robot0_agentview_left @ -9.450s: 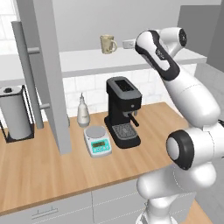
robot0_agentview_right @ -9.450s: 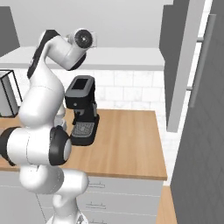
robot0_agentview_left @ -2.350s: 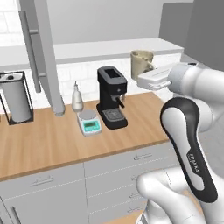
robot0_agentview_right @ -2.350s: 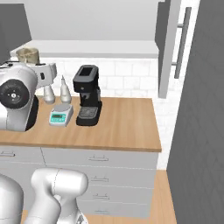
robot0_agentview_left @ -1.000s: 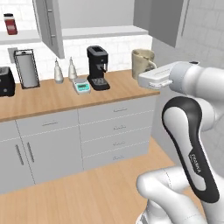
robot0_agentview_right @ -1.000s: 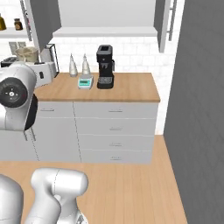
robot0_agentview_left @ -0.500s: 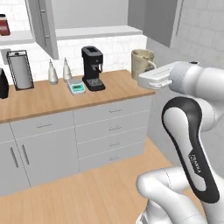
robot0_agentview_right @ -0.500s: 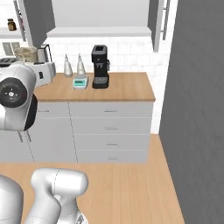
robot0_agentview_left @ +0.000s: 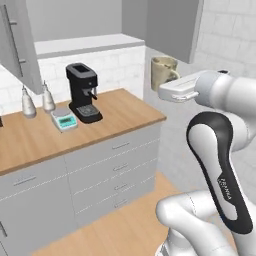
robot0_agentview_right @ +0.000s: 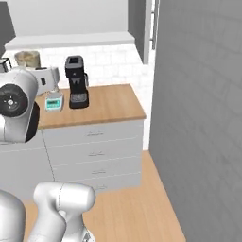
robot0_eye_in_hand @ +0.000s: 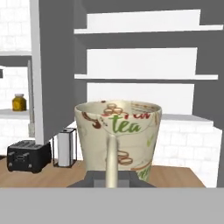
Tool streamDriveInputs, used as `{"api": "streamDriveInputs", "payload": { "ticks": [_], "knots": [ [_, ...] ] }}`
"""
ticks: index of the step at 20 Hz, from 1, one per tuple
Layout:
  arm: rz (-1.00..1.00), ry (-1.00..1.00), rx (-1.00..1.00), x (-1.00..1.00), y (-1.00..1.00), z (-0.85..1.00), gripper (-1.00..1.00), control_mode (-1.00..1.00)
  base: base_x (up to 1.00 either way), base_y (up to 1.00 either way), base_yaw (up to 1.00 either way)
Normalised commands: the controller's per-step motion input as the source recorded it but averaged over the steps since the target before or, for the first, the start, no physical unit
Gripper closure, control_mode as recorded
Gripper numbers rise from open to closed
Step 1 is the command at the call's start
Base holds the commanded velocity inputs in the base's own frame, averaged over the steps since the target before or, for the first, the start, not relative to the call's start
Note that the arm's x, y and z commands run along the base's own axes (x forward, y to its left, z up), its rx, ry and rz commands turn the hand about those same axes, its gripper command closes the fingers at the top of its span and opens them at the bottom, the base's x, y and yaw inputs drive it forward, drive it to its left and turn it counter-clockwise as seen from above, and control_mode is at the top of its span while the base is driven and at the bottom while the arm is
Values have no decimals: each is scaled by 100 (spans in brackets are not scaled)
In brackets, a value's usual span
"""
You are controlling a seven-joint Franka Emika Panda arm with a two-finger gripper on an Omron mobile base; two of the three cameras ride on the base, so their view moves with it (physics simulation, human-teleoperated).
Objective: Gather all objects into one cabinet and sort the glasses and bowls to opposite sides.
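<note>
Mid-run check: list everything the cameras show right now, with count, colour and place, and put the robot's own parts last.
mug: one, beige with "tea" print, held up in the air by its handle, right of the counter's end
coffee machine: one, black, on the wooden counter
kitchen scale: one, pale green, on the counter left of the coffee machine
bottles: two, pale grey, behind the scale near the wall
toaster: one, black, on the counter in the hand view
paper towel holder: one, white roll in a dark frame, right of the toaster
jar: one, yellow, on a left shelf
cabinet doors: two, grey, swung open above the counter
drawers: grey, below the counter
end effector: one, white, shut on the mug's handle
</note>
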Motion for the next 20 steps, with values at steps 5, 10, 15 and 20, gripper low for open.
{"api": "streamDriveInputs", "payload": {
  "ticks": [5,10,15,20],
  "knots": [
    [0,0,0,0,0,0,100,100,-63,66,13],
    [0,0,0,0,0,0,100,100,-100,60,12],
    [0,0,0,0,0,0,100,100,-82,95,0],
    [0,0,0,0,0,0,100,100,-17,83,-6]
  ]
}}
